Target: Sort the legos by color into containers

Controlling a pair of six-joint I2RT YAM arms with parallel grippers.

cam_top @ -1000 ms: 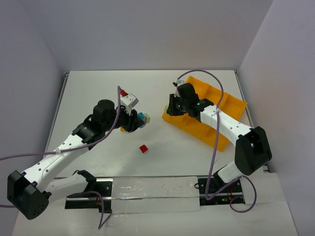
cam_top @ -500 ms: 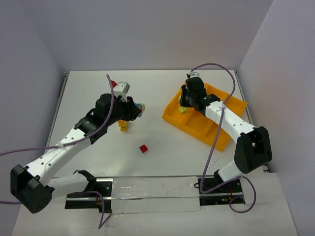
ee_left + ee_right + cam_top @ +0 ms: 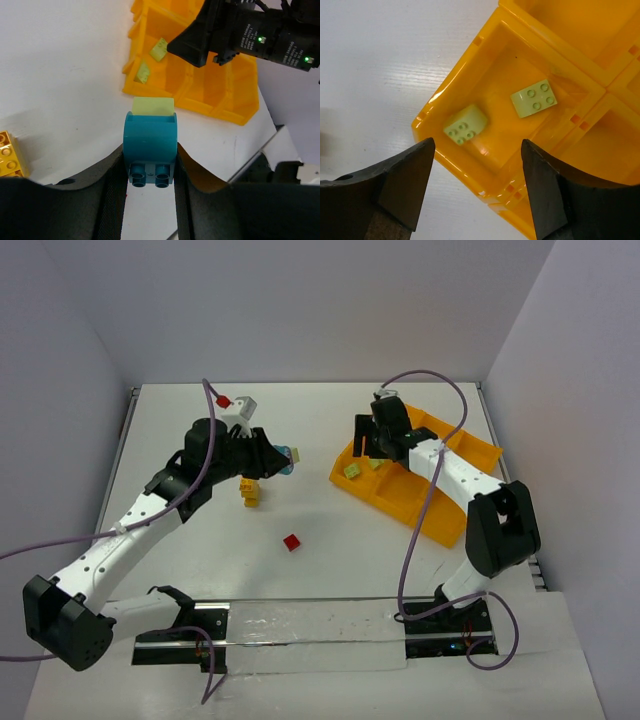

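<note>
My left gripper (image 3: 272,459) (image 3: 150,162) hangs above the table's middle, shut on a teal-blue lego (image 3: 150,142) (image 3: 286,460) with a light green lego (image 3: 153,105) stuck to its far end. The right gripper (image 3: 368,446) (image 3: 477,150) stands open over the near-left container of the orange-yellow tray (image 3: 440,515) (image 3: 570,30) (image 3: 235,95). Two light green legos (image 3: 465,125) (image 3: 534,98) (image 3: 352,471) (image 3: 375,464) lie loose in that container. A yellow lego stack (image 3: 249,491) (image 3: 9,152) and a red lego (image 3: 291,542) rest on the table.
A red cable connector (image 3: 222,400) sits on the left wrist's cable. The tray lies tilted at the right, close to the right wall. The right arm (image 3: 250,35) reaches across the tray's top.
The right gripper moved over the tray and opened, and a light green lego now lies in the container. The left arm swung away from me with the teal lego, leaving the yellow stack on the table.
</note>
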